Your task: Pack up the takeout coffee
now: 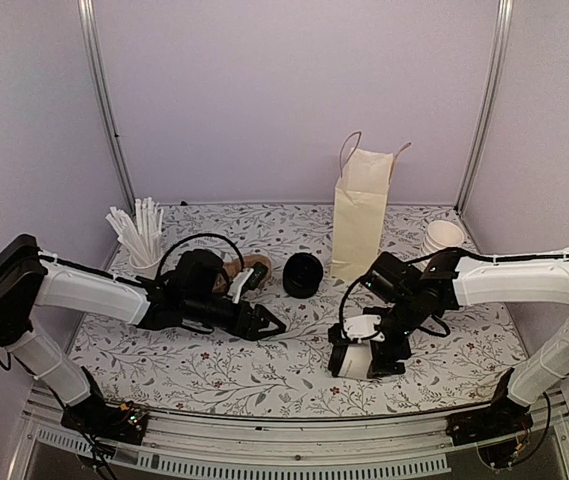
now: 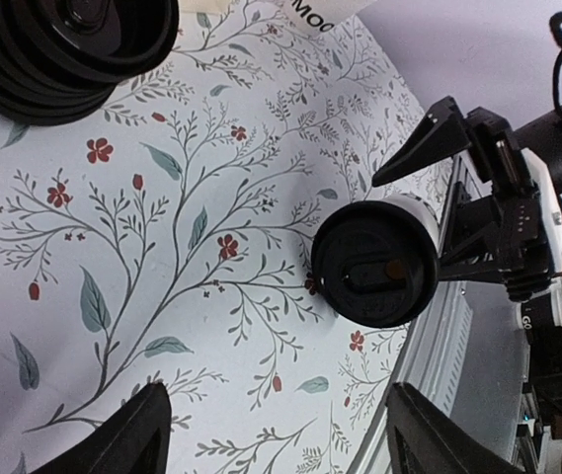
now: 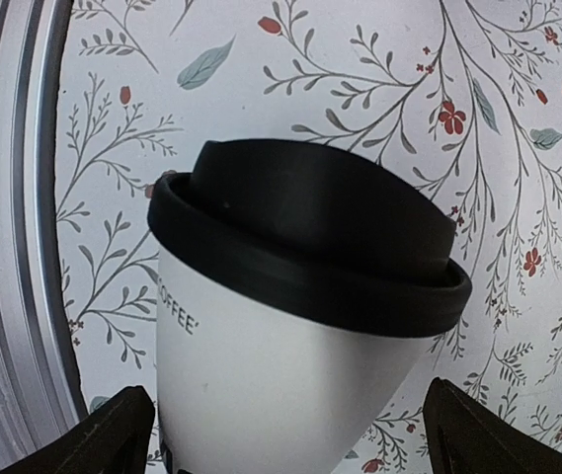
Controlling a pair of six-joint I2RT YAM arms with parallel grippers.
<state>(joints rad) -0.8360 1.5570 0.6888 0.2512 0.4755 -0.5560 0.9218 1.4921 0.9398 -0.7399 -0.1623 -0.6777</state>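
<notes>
Black lid stack and paper bag just beyond takeout coffee

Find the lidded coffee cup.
In the top view, the coffee cup is right of centre, between the right gripper's fingers, in front of the paper bag.

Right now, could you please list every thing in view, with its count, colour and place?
takeout coffee: one, white with black lid, near edge, right of centre
black lids: one stack, black, centre of the table
paper bag: one, cream, upright, right of the lids
cup of stir sticks: one, white, far left
plain cups: one stack, white, far right
brown object: one, brown, left of the lids; partly hidden, kind unclear
tablecloth: one, white with flower print
left gripper: black, open, nothing between its fingers
right gripper: black, open, fingers either side of the coffee
</notes>
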